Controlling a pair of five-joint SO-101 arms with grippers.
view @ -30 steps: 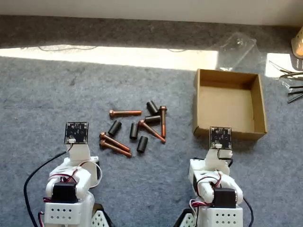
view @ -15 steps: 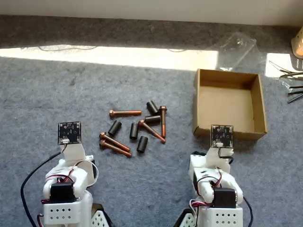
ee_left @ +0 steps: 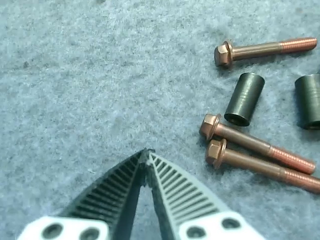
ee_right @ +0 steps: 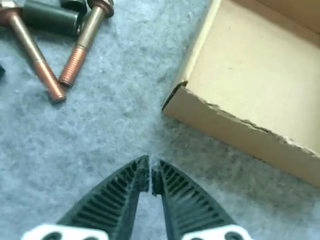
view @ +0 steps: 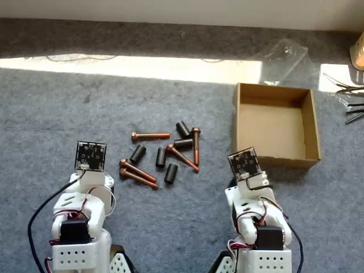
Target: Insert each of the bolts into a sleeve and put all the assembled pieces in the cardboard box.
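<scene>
Several copper bolts (view: pixel 151 136) and several dark sleeves (view: pixel 161 157) lie loose in a cluster on the grey carpet, none assembled. The cardboard box (view: pixel 311 122) stands open and empty to their right. My left gripper (ee_left: pixel 146 152) is shut with nothing in it, low over bare carpet just short of two side-by-side bolts (ee_left: pixel 255 144) and a sleeve (ee_left: pixel 244 98). My right gripper (ee_right: pixel 150 164) is shut and empty too, above the carpet near the box's near corner (ee_right: pixel 175 97), with two bolts (ee_right: pixel 32 52) and a sleeve (ee_right: pixel 50 17) farther off.
The left arm (view: pixel 79 199) and right arm (view: pixel 253 199) sit at the near edge. A clear plastic bag (view: pixel 284 57) lies behind the box, and cables (view: pixel 352 105) at the far right. Open carpet lies between the arms.
The left wrist swung a little left, then back toward the bolts. The right wrist turned left, away from the box's front wall toward the cluster. Bolts and sleeves have not moved.
</scene>
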